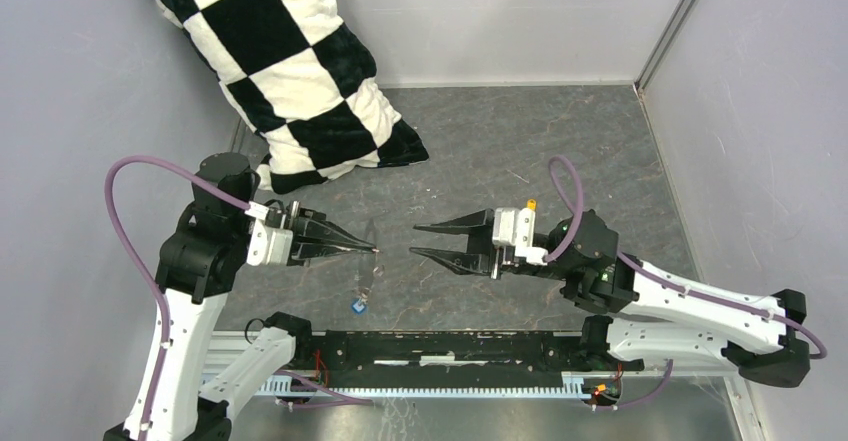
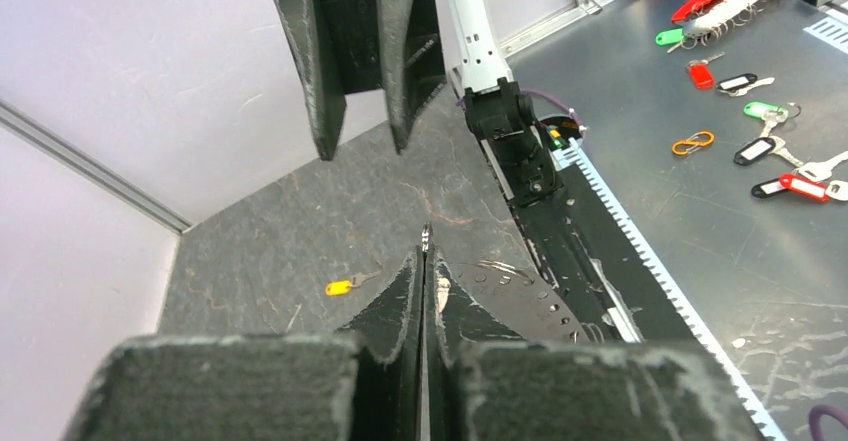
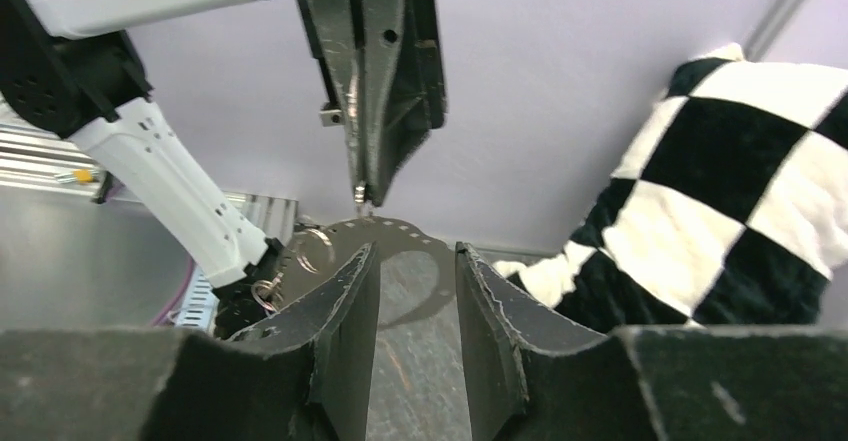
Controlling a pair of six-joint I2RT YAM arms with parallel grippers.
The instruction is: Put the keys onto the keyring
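Top looks down; wrist views opposed (table (image 1: 520,131) shared).

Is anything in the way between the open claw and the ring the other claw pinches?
Nothing visible. The right claw faces the keyring, pinched by the left claw, across a bare gap above the table.

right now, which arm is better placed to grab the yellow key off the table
Right. The left claw is shut on the keyring, so it is busy; the right claw is open and empty, and the yellow key lies loose on the table.
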